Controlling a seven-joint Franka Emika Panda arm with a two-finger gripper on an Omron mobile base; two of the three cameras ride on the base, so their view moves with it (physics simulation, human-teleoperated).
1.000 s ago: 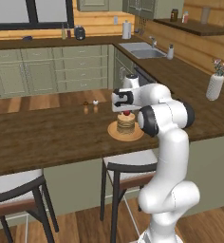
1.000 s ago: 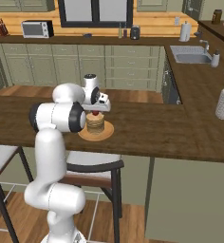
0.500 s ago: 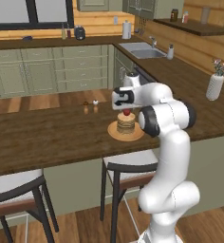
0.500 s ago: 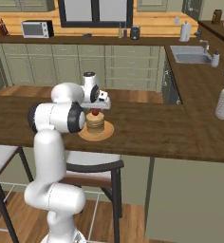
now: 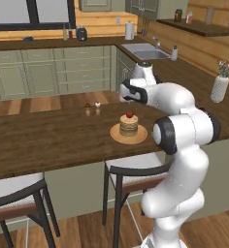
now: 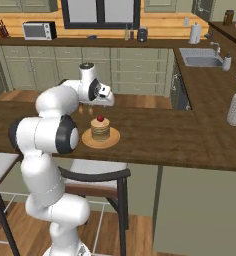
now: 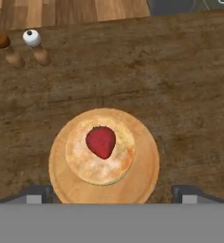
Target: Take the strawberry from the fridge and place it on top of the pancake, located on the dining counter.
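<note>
A small red strawberry [image 7: 101,141] lies on top of the pancake [image 7: 85,167], a short tan stack on a round wooden plate [image 7: 143,176]. The plate rests on the dark wood-grain dining counter [image 7: 180,90]. From the base views the strawberry [image 5: 129,115] sits free on the stack [image 5: 128,126]. My gripper [image 7: 113,193] hovers straight above the stack, apart from it and open, with nothing between its fingers. The hand [image 5: 128,99] hangs a little over the fruit. The fridge is out of view.
Two small shakers [image 7: 34,43] stand on the counter beyond the plate. A white vase with flowers [image 5: 219,87] stands at the counter's right end. Stools [image 5: 128,170] sit under the near edge. A sink [image 5: 146,50] is on the far worktop.
The gripper has risen a little from the pancake and its jaws have spread slightly wider. The strawberry stays on the stack.
</note>
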